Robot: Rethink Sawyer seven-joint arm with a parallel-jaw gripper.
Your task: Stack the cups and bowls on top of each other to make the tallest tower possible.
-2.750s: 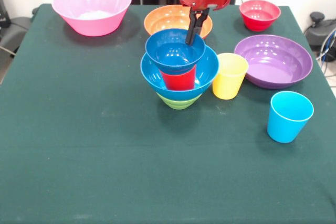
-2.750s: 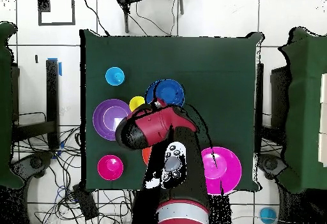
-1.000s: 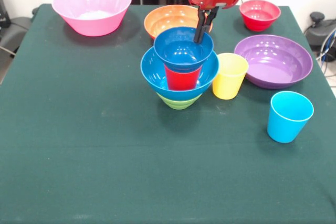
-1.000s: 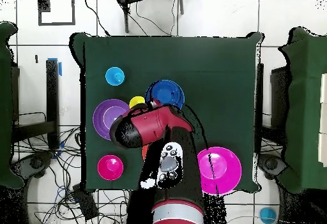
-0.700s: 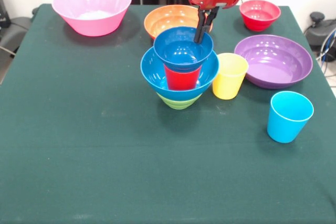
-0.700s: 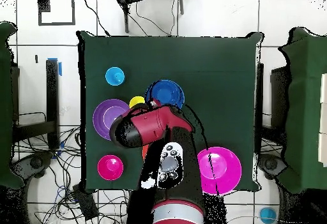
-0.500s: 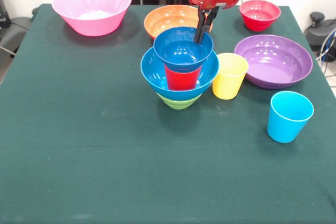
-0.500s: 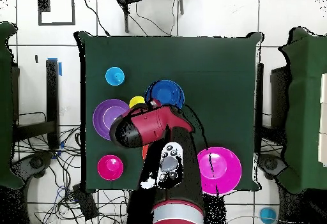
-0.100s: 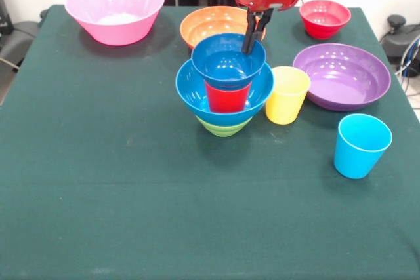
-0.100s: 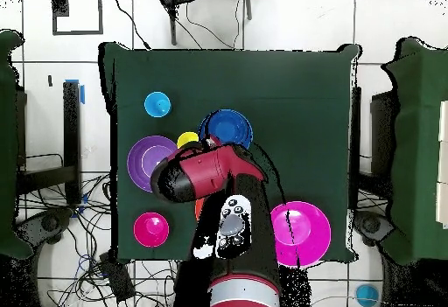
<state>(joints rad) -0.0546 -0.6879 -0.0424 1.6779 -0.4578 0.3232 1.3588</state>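
the tower [image 9: 224,90] stands mid-table, slightly toward the far side: a green bowl [image 9: 223,126] at the bottom, apparently rim-up, the big blue bowl [image 9: 197,93] on it, a red cup [image 9: 226,98] upright inside that, and the small blue bowl [image 9: 226,60] seated on the cup, mouth up. its long axis runs straight up from the table, with no lean i can see. the gripper [image 9: 249,36] reaches down to the small bowl's far rim, fingers close together and seemingly pinching that rim, though the grip itself is too small to confirm.

by my reading four pieces are stacked and the top one is just being set. left loose are the yellow cup [image 9: 287,94] just beside the tower, the sky-blue cup [image 9: 361,145] near the front right, the purple bowl [image 9: 341,75], the orange bowl [image 9: 207,24] behind the tower, the red bowl [image 9: 324,18] and the pink bowl [image 9: 115,10] at the far corners.

from overhead the arm [image 10: 210,177] covers part of the tower.
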